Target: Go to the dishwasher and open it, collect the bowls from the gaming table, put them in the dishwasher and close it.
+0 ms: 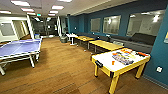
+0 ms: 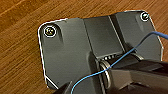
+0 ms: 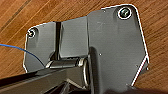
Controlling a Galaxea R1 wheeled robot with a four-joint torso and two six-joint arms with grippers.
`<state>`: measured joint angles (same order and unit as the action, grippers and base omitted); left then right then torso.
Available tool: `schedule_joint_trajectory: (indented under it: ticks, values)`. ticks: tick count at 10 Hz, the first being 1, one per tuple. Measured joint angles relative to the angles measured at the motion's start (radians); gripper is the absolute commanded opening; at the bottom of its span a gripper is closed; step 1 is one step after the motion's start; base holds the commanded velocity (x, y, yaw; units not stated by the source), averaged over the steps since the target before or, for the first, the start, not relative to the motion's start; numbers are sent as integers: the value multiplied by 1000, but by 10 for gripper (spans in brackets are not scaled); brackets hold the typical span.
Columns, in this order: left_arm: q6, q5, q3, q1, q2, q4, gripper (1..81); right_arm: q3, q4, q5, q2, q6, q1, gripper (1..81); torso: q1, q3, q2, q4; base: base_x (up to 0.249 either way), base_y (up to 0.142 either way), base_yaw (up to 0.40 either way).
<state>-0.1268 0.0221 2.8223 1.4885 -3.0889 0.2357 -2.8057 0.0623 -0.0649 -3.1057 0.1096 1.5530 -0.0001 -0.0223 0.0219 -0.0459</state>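
While looking forward and down across a brown wooden plank floor [image 1: 62, 72], seeing one long white-topped bench with a yellow edge and yellow legs [image 1: 107, 62] standing at the right, nearest of all the furniture and just beside the dark teal wall [image 1: 160, 50]. Showing three of its legs. Carrying a cluster of colourful flat game boxes [image 1: 122, 58] toward its far end, and one small orange-red thing [image 1: 113, 62] sitting apart from them nearer the middle; not being able to tell whether that is a bowl.

Lining up beyond it along the same wall: two yellow-topped low tables [image 1: 106, 45], one behind the other, then one small white table [image 1: 72, 36]. Running along the wall behind them, one long dark sofa [image 1: 142, 40], with three pale panes [image 1: 111, 24] set above it.

Standing well apart at the left: one blue table-tennis table on white legs [image 1: 20, 48].

Hanging over the same wooden planks in both wrist views, with one thin blue cable [image 2: 120, 58] crossing the robot's dark plate in each. Not being able to tell whether the left tool or the right tool is spread or pressed together.
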Motion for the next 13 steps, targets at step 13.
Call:
schedule_joint_trajectory:
  ticks: [13]
  values:
    - [0, -1, 0, -1, 0, 0, 811, 2, 0, 6, 0, -1, -4, 811, 0, 0, 0, 0, 0, 0, -362]
